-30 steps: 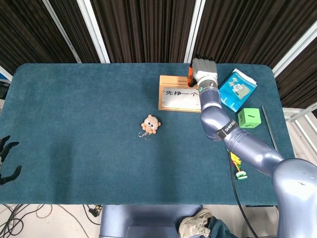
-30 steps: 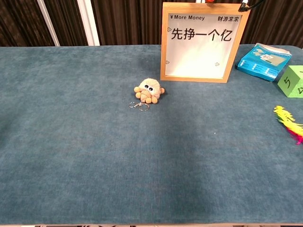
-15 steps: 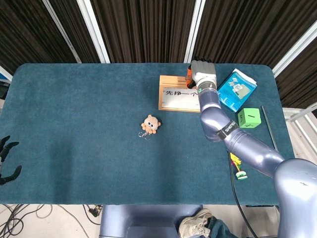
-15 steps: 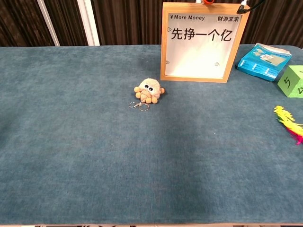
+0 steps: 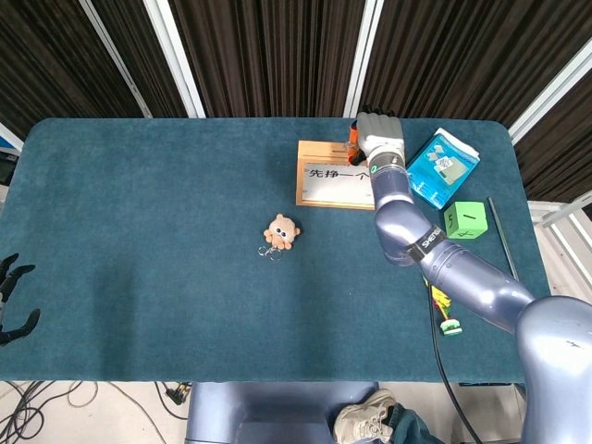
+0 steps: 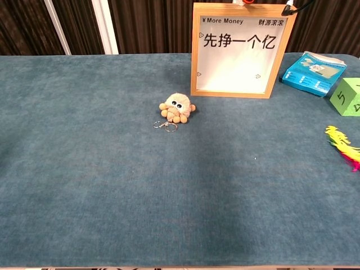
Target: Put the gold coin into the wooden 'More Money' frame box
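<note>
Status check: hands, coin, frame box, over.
Right hand above frame box top edge; coin not visible, grasp unclear. Left hand idle, open, over table's left side. Nothing blocking the box.

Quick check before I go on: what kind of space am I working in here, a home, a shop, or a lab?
Most likely a lab or robot data-collection booth, not a home. The table wears a plain teal cloth, dark pleated curtains wall it in, and loose cables lie on the floor by its front edge.
</note>
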Robot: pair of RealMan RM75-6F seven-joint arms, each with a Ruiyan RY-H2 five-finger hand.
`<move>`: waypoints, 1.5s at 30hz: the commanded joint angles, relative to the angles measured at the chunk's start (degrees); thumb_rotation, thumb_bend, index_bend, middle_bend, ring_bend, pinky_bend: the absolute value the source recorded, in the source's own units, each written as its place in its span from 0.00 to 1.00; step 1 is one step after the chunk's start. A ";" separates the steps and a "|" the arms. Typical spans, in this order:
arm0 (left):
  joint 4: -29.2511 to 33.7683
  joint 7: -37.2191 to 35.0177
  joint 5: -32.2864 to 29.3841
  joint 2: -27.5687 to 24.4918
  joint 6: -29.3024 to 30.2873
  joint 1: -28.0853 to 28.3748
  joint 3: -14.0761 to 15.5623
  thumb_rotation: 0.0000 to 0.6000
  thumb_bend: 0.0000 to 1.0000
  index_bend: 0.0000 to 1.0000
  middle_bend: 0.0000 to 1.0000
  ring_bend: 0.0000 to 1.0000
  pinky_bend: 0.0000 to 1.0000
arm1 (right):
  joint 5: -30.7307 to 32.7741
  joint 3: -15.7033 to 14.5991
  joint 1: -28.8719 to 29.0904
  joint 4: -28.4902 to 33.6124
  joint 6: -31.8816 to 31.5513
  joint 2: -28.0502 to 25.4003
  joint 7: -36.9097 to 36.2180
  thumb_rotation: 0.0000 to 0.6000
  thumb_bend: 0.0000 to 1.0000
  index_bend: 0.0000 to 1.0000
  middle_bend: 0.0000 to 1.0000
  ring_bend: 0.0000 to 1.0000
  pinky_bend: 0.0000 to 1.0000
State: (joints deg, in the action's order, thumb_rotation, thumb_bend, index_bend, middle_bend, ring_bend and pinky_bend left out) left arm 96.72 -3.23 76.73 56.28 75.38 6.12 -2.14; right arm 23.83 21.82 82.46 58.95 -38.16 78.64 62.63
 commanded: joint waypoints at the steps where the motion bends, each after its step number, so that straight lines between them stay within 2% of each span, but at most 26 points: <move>1: 0.02 -0.01 -0.03 -0.01 -0.03 0.00 0.00 1.00 0.36 0.19 0.00 0.00 0.01 | 0.02 -0.02 -0.05 -0.02 0.00 -0.04 0.03 1.00 0.53 0.53 0.02 0.00 0.00; 12: 0.25 -0.09 -0.30 -0.17 -0.36 0.05 0.04 1.00 0.36 0.19 0.00 0.00 0.01 | 0.11 0.12 -0.36 0.70 0.46 -0.57 0.02 1.00 0.53 0.53 0.02 0.00 0.00; 16: 0.27 -0.16 -0.31 -0.20 -0.42 0.06 0.06 1.00 0.36 0.19 0.00 0.00 0.01 | -1.74 0.98 -0.80 1.56 0.64 -1.21 -2.03 1.00 0.53 0.49 0.02 0.00 0.00; 22: 0.28 -0.19 -0.19 -0.27 -0.45 0.07 0.12 1.00 0.36 0.19 0.00 0.00 0.01 | -11.61 2.21 -2.91 6.66 -3.48 -3.57 -8.70 1.00 0.53 0.38 0.02 0.00 0.00; 26: 0.22 -0.14 -0.06 -0.31 -0.51 0.10 0.19 1.00 0.36 0.19 0.00 0.00 0.01 | -25.34 1.80 -7.49 18.37 -12.68 -7.36 -15.61 1.00 0.53 0.33 0.02 0.00 0.00; 29: 0.14 -0.07 0.09 -0.25 -0.39 0.07 0.23 1.00 0.36 0.19 0.00 0.00 0.01 | -36.70 -0.25 -13.18 29.99 -21.89 -10.29 -20.89 1.00 0.53 0.27 0.02 0.00 0.00; 34: 0.10 0.23 0.27 -0.28 -0.35 0.09 0.32 1.00 0.36 0.19 0.00 0.00 0.01 | -47.20 -3.02 -21.83 45.79 -30.64 -14.35 -27.93 1.00 0.53 0.21 0.02 0.00 0.00; 35: -0.03 0.40 0.53 -0.21 -0.12 0.05 0.36 1.00 0.36 0.19 0.00 0.00 0.01 | -52.35 -5.57 -25.05 50.65 -35.09 -15.08 -28.78 1.00 0.53 0.21 0.02 0.00 0.00; 38: -0.12 0.48 0.83 -0.11 0.12 0.00 0.42 1.00 0.36 0.19 0.00 0.00 0.01 | -62.02 -11.17 -30.39 56.00 -42.94 -14.54 -28.38 1.00 0.53 0.21 0.02 0.00 0.00; 41: -0.09 0.75 1.14 -0.06 0.29 -0.01 0.52 1.00 0.36 0.19 0.00 0.00 0.01 | -67.91 -16.53 -35.87 60.03 -48.72 -13.39 -27.81 1.00 0.53 0.21 0.02 0.00 0.00; 43: -0.04 0.85 1.18 -0.08 0.22 0.00 0.58 1.00 0.36 0.19 0.00 0.00 0.01 | -70.80 -19.12 -39.13 61.60 -51.86 -12.54 -28.02 1.00 0.53 0.19 0.02 0.00 0.00; 45: 0.05 0.95 1.26 -0.12 0.31 -0.02 0.61 1.00 0.36 0.19 0.00 0.00 0.01 | -76.21 -23.05 -43.07 61.29 -55.85 -11.05 -27.45 1.00 0.53 0.18 0.02 0.00 0.00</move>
State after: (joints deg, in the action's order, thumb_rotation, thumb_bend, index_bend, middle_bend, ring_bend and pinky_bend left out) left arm 96.76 -2.29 77.97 56.17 75.68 6.11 -1.54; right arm -43.88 6.12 47.01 116.32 -86.46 66.38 36.17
